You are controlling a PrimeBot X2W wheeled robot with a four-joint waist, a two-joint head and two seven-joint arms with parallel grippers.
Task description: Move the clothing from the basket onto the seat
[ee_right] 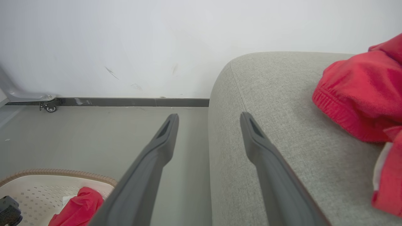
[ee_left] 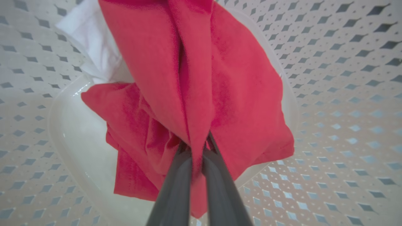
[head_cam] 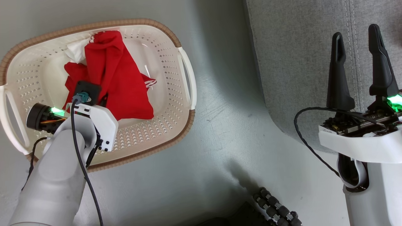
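Observation:
Red clothing (head_cam: 113,78) with a white piece lies bunched inside the cream basket (head_cam: 176,103) on the floor at the left. My left arm reaches down into the basket; in the left wrist view my left gripper (ee_left: 196,147) is shut on a fold of the red clothing (ee_left: 194,69), which is pulled up between the fingers. My right gripper (head_cam: 358,33) stands open and empty above the near edge of the grey seat (head_cam: 298,47). In the right wrist view more red clothing (ee_right: 364,94) lies on the seat (ee_right: 282,94) to the right of my right gripper (ee_right: 209,117).
Grey floor (head_cam: 226,125) separates the basket from the seat. A dark ribbed part of the robot's base (head_cam: 276,210) shows at the bottom. In the right wrist view a white wall (ee_right: 157,47) with a dark skirting stands behind, and a caster wheel (ee_right: 50,108) at far left.

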